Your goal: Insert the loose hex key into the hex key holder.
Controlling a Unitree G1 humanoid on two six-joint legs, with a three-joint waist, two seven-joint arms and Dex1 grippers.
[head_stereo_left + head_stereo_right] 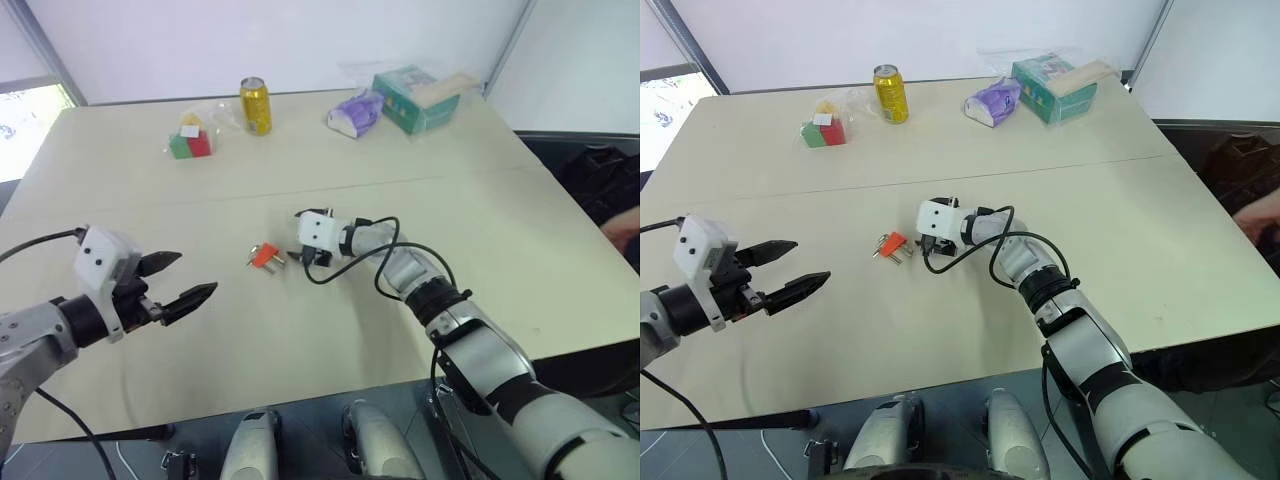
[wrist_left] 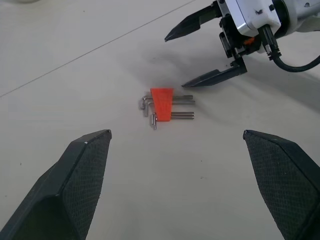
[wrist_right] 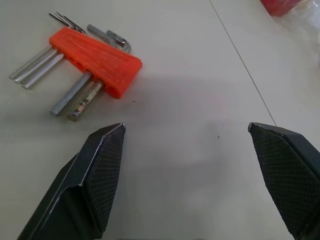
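The hex key holder (image 1: 265, 256) is a small red-orange block lying flat on the pale table (image 1: 150, 200), with several metal keys sticking out of both ends. I cannot tell the loose hex key apart from those keys. My right gripper (image 2: 175, 62) hovers low just right of the holder, pointing at it, jaws open and empty. From its own wrist, the right gripper (image 3: 186, 129) has the holder (image 3: 97, 55) just beyond its fingertips. Further left, my left gripper (image 1: 198, 272) is open and empty, aimed at the holder (image 2: 161, 104) from a distance.
At the table's far side stand a yellow can (image 1: 255, 105), red and green blocks in a clear bag (image 1: 190, 143), a purple packet (image 1: 356, 112) and a green box (image 1: 420, 98). A person's hand (image 1: 625, 228) shows at the right edge.
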